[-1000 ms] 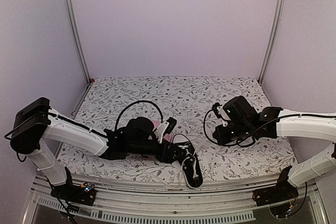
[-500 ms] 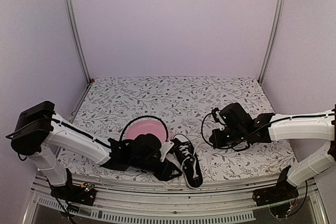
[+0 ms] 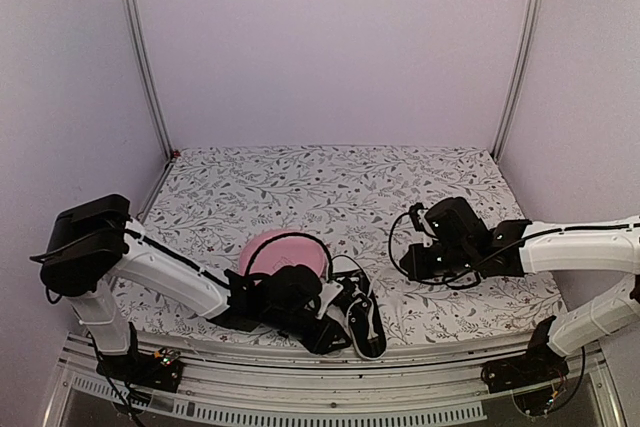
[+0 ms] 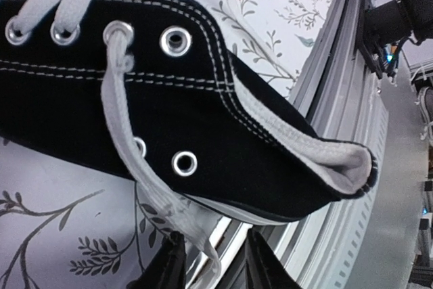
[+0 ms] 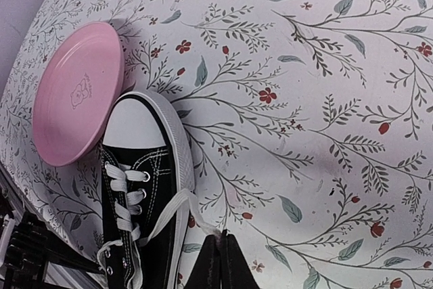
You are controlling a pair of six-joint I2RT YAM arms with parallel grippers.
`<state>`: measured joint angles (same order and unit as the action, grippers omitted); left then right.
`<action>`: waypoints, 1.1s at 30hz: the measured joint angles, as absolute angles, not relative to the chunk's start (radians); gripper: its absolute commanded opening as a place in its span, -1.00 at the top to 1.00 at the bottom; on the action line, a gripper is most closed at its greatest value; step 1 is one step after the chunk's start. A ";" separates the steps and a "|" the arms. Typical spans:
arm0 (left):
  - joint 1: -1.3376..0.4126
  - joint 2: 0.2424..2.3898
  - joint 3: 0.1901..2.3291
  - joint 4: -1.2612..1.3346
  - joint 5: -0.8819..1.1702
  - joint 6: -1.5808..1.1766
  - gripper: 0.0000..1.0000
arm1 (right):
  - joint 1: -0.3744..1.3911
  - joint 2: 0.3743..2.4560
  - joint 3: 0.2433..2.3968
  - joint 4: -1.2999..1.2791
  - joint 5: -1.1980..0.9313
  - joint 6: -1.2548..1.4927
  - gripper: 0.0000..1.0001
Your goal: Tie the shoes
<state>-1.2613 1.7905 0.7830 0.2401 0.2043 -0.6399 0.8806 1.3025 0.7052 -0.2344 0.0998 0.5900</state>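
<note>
The black sneaker (image 3: 365, 319) with white laces lies near the table's front edge, toe cap pointing away beside the pink plate. In the left wrist view its black side with metal eyelets (image 4: 223, 126) fills the frame. A loose white lace (image 4: 135, 160) hangs down between the fingers of my left gripper (image 4: 216, 265), whose jaws stand apart. My left gripper (image 3: 338, 327) is at the shoe's left side. My right gripper (image 5: 220, 241) is shut on the end of the other lace (image 5: 169, 208), pulled out to the right of the shoe (image 5: 145, 187). It sits right of the shoe (image 3: 410, 265).
A pink plate (image 3: 285, 250) lies just behind and left of the shoe, touching its toe in the right wrist view (image 5: 76, 93). The metal rail of the table's front edge (image 4: 338, 221) runs right under the shoe's heel. Floral cloth (image 3: 340, 182) covers the table.
My left arm has swung down and toward the table's front edge, uncovering the pink plate, and its gripper now sits at the shoe's side. My right gripper has shifted only slightly.
</note>
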 measured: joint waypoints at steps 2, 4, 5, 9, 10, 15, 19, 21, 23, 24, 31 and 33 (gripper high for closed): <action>-1.261 1.801 0.790 0.240 0.205 -0.640 0.62 | 0.881 1.301 0.698 -0.228 0.099 0.593 0.94; -1.261 1.810 0.796 0.232 0.202 -0.641 0.81 | 0.881 1.296 0.690 -0.220 0.098 0.596 0.94; -1.261 1.816 0.801 0.222 0.197 -0.643 0.86 | 0.880 1.293 0.686 -0.214 0.097 0.598 0.94; -1.260 1.839 0.830 0.196 0.178 -0.648 0.92 | 0.878 1.288 0.679 -0.196 0.091 0.606 0.94; -1.259 1.845 0.840 0.191 0.172 -0.648 0.94 | 0.878 1.287 0.679 -0.193 0.090 0.606 0.94; -1.258 1.857 0.868 0.161 0.154 -0.648 1.00 | 0.877 1.284 0.679 -0.178 0.086 0.609 0.94; -1.253 1.854 0.868 0.159 0.124 -0.653 1.00 | 0.877 1.284 0.679 -0.170 0.086 0.610 0.93; -1.249 1.838 0.860 0.150 0.086 -0.659 1.00 | 0.875 1.284 0.679 -0.163 0.086 0.609 0.93; -1.240 1.806 0.842 0.138 0.045 -0.667 1.00 | 0.869 1.284 0.679 -0.151 0.086 0.608 0.93; -1.237 1.789 0.834 0.135 0.030 -0.670 1.00 | 0.865 1.285 0.679 -0.144 0.085 0.606 0.93; -1.179 1.672 0.817 0.146 -0.052 -0.681 1.00 | 0.821 1.375 0.681 -0.045 0.060 0.578 0.93; -1.159 1.663 0.817 0.155 -0.058 -0.681 1.00 | 0.812 1.409 0.681 -0.017 0.047 0.569 0.89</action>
